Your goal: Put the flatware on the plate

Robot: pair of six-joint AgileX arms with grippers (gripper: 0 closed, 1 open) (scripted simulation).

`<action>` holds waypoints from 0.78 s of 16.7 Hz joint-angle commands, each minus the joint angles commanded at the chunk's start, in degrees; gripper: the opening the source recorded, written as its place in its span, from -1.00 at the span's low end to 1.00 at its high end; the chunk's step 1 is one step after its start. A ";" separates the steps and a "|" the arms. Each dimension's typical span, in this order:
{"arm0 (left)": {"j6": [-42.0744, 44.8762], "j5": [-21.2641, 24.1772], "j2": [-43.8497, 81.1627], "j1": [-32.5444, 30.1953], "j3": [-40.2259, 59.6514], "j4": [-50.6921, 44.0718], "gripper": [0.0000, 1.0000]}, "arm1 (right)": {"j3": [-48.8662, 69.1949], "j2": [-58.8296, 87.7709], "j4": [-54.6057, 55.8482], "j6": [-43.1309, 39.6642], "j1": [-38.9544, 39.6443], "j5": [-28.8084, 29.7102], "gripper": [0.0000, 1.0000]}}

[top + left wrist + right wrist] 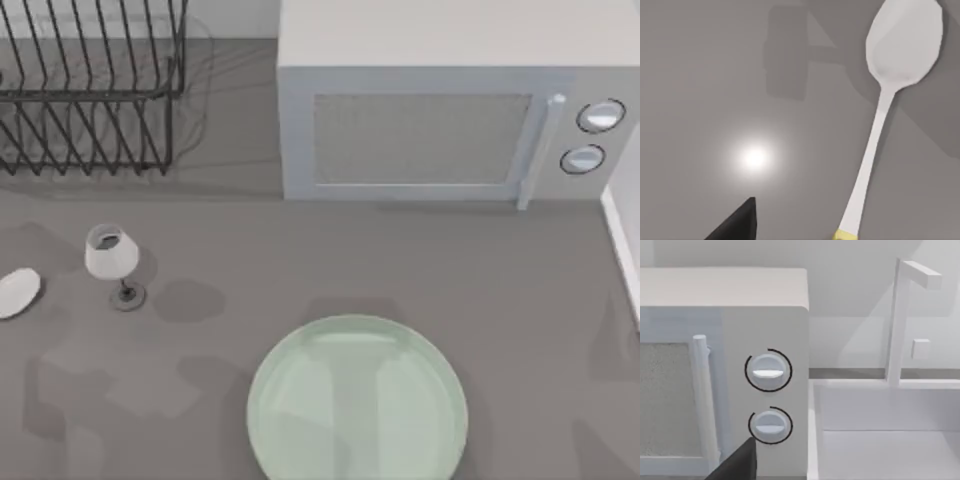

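The flatware (pixel 15 293), a spoon with a white oval bowl, lies at the table's far left edge, partly cut off in the top view. The left wrist view looks straight down on the flatware (pixel 890 85): its pale handle runs from the bowl to a small yellow end. A dark part of my left gripper (pixel 737 222) shows beside the handle, apart from it. The pale green plate (pixel 357 410) sits at the front centre, with nothing on it. A dark part of my right gripper (pixel 737 462) faces the microwave's knobs.
A stemmed glass (pixel 110 255) stands upright just right of the spoon. A black wire dish rack (pixel 90 90) is at the back left and a microwave (pixel 440 120) at the back centre. A white sink (pixel 890 440) with a faucet (pixel 897 320) lies beyond the microwave.
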 joint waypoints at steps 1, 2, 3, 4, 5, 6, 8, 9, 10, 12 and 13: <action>3.08 0.01 5.29 0.89 3.47 -3.02 1.00 | 0.00 0.00 0.00 0.00 0.00 0.00 1.00; 5.96 0.00 10.25 1.73 6.74 -5.85 1.00 | 0.00 0.00 0.00 0.00 0.00 0.00 1.00; 8.61 -0.02 14.82 2.53 9.76 -8.45 1.00 | 0.00 0.00 0.00 0.00 0.00 0.00 1.00; 10.99 -0.05 18.91 3.28 12.48 -10.80 1.00 | 0.00 0.00 0.00 0.00 0.00 0.00 1.00; 13.07 -0.09 22.45 3.97 14.88 -12.87 1.00 | 0.00 0.00 0.00 0.00 0.00 0.00 1.00; 14.84 -0.15 25.41 4.59 16.92 -14.64 1.00 | 0.00 0.00 0.00 0.00 0.00 0.00 1.00; 17.32 -0.27 29.50 5.55 19.85 -17.17 1.00 | 0.00 0.00 0.00 0.00 0.00 0.00 1.00; 18.02 -0.32 30.64 5.85 20.69 -17.90 1.00 | 0.00 0.00 0.00 0.00 0.00 0.00 1.00; 18.33 -0.34 31.14 5.99 21.05 -18.22 1.00 | 0.00 0.00 0.00 0.00 0.00 0.00 1.00; 18.33 -0.34 31.14 5.99 21.05 -18.22 1.00 | 0.00 0.00 0.00 0.00 0.00 0.00 1.00; 18.33 -0.34 31.14 5.99 21.05 -18.22 1.00 | 0.00 0.00 0.00 0.00 0.00 0.00 1.00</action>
